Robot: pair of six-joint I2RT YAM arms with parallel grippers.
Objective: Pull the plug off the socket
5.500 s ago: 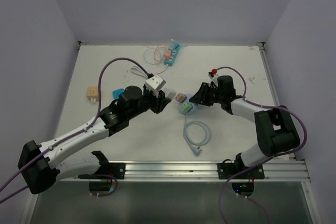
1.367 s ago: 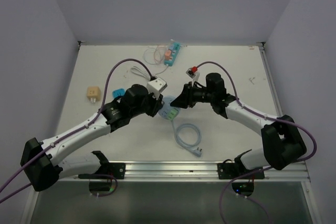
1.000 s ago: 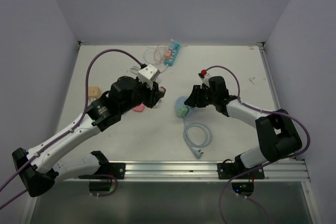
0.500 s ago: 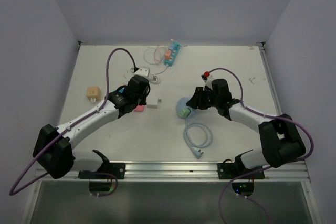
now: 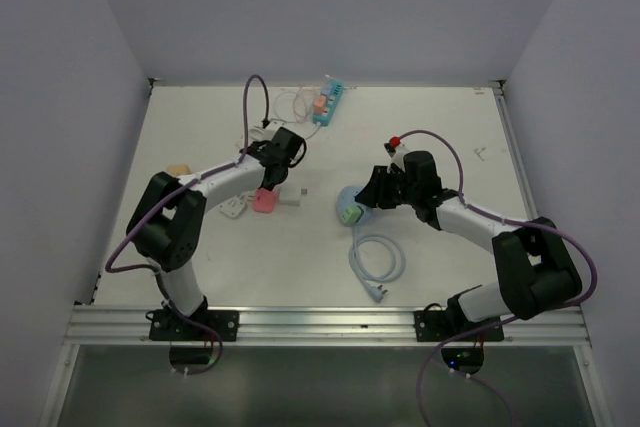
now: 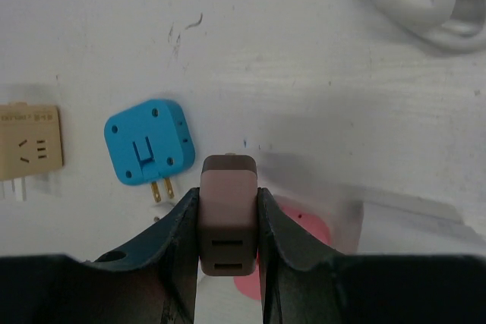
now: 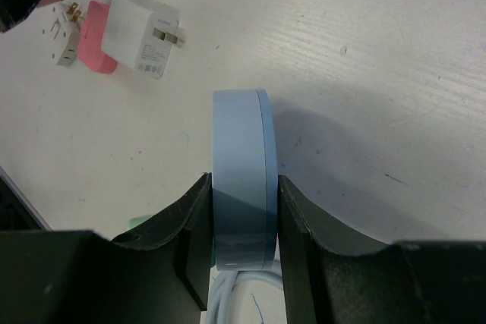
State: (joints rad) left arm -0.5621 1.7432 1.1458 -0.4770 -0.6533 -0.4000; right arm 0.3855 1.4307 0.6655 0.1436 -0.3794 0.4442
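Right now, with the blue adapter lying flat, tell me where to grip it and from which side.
Probably come straight down from above and pinch the blue adapter across its two smooth side edges. It lies flat with its prongs sticking out of one edge, so avoid that end. The tan adapter sits apart, leaving finger room.

We saw a blue adapter (image 6: 146,142) lying near a beige adapter (image 6: 29,136) on the white table (image 6: 304,73). A white charger (image 7: 144,36) touched a pink block (image 7: 95,47). A teal power strip (image 5: 337,97) sat at the far edge.
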